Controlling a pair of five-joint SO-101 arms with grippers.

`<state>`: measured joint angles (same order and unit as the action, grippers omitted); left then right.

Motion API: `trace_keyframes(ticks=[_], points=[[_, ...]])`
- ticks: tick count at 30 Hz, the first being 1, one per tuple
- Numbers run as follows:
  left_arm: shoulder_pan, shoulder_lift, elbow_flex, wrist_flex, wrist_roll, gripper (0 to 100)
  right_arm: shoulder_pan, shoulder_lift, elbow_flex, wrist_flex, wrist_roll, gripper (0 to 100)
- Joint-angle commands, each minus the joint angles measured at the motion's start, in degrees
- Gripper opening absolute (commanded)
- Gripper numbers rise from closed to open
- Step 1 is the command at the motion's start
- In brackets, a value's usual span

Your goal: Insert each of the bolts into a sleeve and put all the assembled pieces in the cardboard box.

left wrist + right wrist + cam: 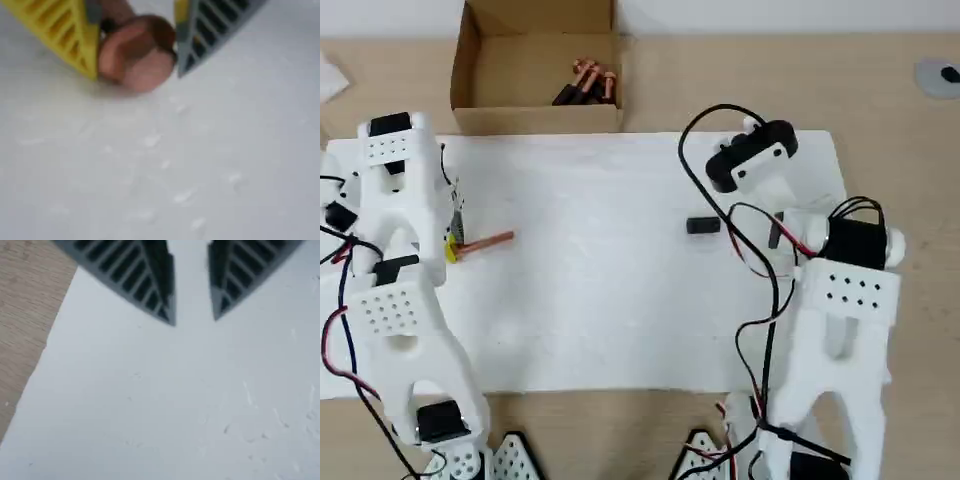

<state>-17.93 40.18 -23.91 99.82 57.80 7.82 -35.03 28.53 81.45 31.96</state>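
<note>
Left jaws clamp the bolt (137, 57) while right jaws stand parted.

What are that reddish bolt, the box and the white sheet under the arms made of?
Bolt: probably copper-coloured metal, smooth with a dull sheen.
Cardboard box: plain brown cardboard, matte, with folded walls.
White sheet: perhaps foam, judging by its pitted, flecked surface.

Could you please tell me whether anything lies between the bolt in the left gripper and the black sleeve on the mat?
Nothing visible does. Bare white mat lies between the bolt, held in the left gripper, and the sleeve. The right gripper is on the sleeve's far side.
</note>
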Motion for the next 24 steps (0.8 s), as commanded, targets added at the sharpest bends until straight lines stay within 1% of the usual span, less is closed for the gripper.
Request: trace_keyframes(ticks=[1,4,9,14,16,19,24], points=[[-1.4,0.1,2.2,0.6,-3.3,1,0.5,-0.3,0.0,-1.0,0.1,7.7],[-1.3,0.1,2.2,0.6,-6.5,1,0.5,-0.3,0.0,-1.0,0.1,7.7],[0.1,0.1,1.9,0.6,-14.0,1,0.4,-0.3,0.0,-1.0,0.1,7.7],[2.1,0.1,0.0,0.6,-26.2,1,0.2,-0.3,0.0,-1.0,0.1,7.7],[2.6,0.1,-2.2,0.6,-29.7,1,0.3,-0.3,0.0,-1.0,0.1,7.7],[2.8,0.1,-5.7,0.6,-32.0,1,0.3,-0.3,0.0,-0.9,0.1,7.7],[2.8,0.1,-10.7,0.6,-32.2,1,0.3,-0.3,0.0,-0.9,0.1,7.7]])
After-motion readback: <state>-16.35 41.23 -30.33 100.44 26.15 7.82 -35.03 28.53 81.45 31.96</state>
